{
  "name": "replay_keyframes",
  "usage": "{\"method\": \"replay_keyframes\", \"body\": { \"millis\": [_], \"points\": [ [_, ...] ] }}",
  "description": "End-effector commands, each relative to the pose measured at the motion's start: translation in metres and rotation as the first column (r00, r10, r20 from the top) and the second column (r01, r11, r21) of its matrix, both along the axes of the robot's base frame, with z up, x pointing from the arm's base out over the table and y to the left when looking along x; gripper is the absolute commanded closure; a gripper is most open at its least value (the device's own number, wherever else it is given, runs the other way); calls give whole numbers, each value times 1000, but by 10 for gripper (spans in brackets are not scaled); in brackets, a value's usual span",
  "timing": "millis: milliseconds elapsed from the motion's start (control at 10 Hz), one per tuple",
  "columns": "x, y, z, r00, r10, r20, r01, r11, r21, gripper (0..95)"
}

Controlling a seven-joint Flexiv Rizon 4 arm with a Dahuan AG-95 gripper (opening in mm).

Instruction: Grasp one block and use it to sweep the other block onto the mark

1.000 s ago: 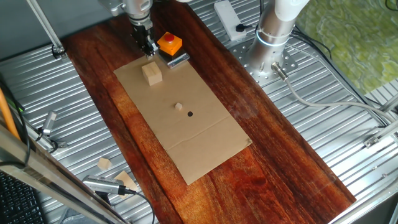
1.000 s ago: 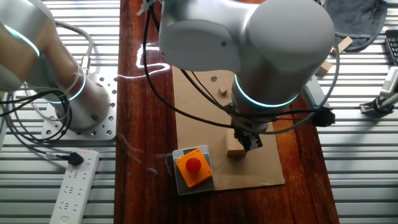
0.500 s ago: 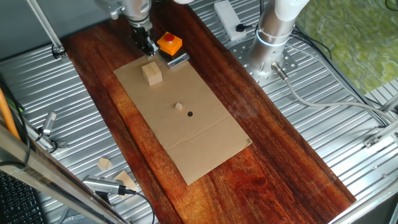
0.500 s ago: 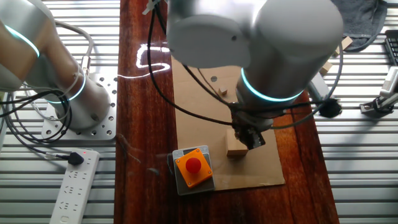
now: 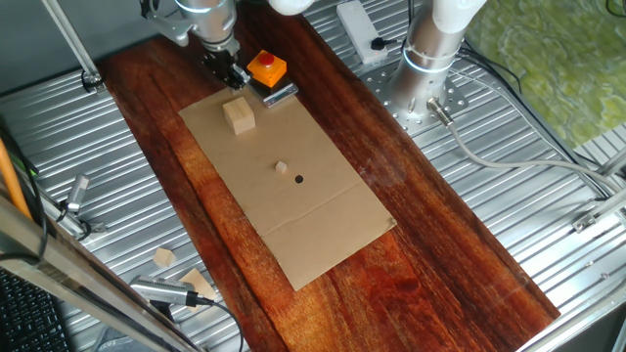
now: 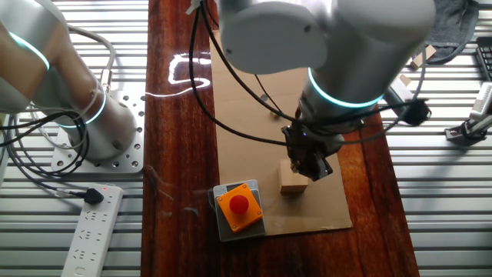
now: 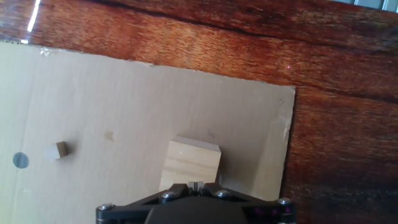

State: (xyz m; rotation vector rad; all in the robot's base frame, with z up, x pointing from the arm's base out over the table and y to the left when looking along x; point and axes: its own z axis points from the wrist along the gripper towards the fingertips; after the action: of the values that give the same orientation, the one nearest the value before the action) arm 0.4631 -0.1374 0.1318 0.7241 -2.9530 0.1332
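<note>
In the fixed view we begin at the left, where some pale wood scraps (image 5: 181, 274) lie on the metal slats off the near left corner of the wooden table (image 5: 430, 244), well apart from the work. Moving right, our gripper (image 5: 227, 76) hangs over the far end of the cardboard sheet (image 5: 323, 220), just beyond the larger block (image 5: 239, 114) and apparently above it, not yet around it. In the hand view the fingers appear pressed together, their tips meeting at the bottom edge with the block just ahead of them, and nothing is pinched. We judge the hand is lining up over the block for the grasp and would need to spread first.

Next right, just off the sheet's far corner, stands the orange box with a red button (image 5: 267, 68); it is no part of the task.

Toward the middle of the sheet sits the tiny block (image 5: 281, 167), and just beside it, on the nearer right side, the black mark (image 5: 299, 179). They are close but apart, so only a short push is called for. We suppose the sheet gives a smooth sliding surface.

Farthest right, the arm's base (image 5: 425, 68) is bolted off the table's right edge.

We can read no brand, label or writing anywhere.
</note>
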Motion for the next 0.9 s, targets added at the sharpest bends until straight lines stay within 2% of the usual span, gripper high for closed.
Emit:
{"method": "replay_keyframes", "body": {
  "millis": [100, 400, 600, 900],
  "points": [
    [1, -1, 0, 999, -41, 6, 41, 999, -1, 950],
    [1, -1, 0, 1000, -21, 13, 20, 1000, 12, 950],
    [1, -1, 0, 999, -37, 0, 37, 999, 7, 950],
    [1, -1, 0, 1000, -24, 5, 24, 1000, 11, 950]
  ]
}}
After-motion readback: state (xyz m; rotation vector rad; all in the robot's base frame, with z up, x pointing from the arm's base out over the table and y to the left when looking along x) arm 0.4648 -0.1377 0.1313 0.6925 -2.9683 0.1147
